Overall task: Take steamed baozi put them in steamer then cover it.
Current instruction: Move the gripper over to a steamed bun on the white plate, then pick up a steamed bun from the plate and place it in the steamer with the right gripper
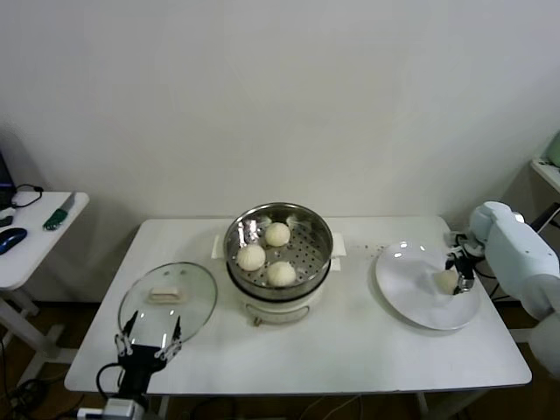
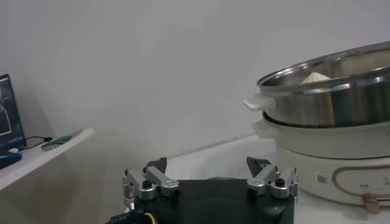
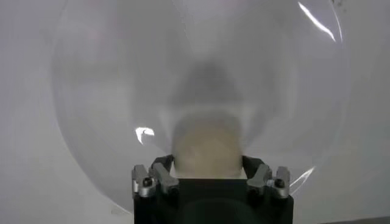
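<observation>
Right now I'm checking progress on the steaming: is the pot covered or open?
Open. The glass lid lies flat on the table left of the pot, and three buns show in its uncovered basket.

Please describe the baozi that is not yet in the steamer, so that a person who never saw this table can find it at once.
Start at the steel steamer in the middle of the white table, then look toward the robot's right, to the flat white plate. On its right side lies one cream-white baozi, with the right gripper around it. The other three baozi sit in the steamer; this one alone is on the plate.
</observation>
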You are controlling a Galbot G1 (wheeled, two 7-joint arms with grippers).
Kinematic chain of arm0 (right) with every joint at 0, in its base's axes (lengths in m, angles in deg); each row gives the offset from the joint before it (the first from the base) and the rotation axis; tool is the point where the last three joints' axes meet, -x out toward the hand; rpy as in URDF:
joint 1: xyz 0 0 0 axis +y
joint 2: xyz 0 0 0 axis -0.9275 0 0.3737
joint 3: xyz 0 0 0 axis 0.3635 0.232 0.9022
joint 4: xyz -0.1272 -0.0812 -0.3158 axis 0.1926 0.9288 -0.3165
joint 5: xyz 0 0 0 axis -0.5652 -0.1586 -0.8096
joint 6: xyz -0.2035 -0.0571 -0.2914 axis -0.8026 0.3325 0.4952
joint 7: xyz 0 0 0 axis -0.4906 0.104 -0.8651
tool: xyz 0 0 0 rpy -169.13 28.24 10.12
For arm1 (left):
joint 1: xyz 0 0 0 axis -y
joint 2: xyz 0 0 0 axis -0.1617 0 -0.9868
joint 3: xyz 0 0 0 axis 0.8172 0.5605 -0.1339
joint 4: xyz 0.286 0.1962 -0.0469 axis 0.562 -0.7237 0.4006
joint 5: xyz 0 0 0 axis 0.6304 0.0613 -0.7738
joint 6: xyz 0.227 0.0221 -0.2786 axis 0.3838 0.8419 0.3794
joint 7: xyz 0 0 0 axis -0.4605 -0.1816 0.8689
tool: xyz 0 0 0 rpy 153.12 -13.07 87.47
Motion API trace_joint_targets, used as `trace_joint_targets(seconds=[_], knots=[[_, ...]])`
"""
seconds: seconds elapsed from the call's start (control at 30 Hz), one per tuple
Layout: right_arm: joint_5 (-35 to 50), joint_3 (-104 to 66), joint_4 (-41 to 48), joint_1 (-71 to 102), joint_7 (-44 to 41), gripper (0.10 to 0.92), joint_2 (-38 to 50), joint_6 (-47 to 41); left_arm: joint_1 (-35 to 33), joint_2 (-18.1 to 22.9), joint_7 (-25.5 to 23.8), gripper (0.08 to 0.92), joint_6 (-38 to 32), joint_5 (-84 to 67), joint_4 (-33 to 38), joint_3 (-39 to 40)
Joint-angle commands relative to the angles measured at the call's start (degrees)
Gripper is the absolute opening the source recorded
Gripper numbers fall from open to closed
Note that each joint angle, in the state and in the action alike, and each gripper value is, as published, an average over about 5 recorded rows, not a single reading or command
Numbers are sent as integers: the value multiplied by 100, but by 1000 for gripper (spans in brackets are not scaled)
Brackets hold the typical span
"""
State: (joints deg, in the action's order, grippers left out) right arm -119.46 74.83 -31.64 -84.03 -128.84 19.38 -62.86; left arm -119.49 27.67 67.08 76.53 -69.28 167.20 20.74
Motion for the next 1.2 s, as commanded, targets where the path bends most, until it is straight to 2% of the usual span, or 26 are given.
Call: trace_joint_targets(seconds=[0.03,0.2,0.33,0.6,0.83,1.2], knots=[[-26,-28,78,-86,-28,729,-37,29,-13,14,1,823,-4,38,18,11],[390,289,-23,-302,-129,711,20,-34,-27,49,-6,823,-12,37,30,20],[1142,1031,-367,-663,-242,705,150,-222,-42,71,-8,823,-29,24,33,17],[3562,3440,-1158,-2285,-305,704,115,-866,-65,94,-29,823,5,-61,118,65],[5943,5461,-1803,-3849,-241,704,-532,-1704,-27,104,-45,823,47,-64,253,199],[8196,6957,-3314,-4677,333,708,-1121,-2564,-89,-55,-101,823,120,-138,447,448]])
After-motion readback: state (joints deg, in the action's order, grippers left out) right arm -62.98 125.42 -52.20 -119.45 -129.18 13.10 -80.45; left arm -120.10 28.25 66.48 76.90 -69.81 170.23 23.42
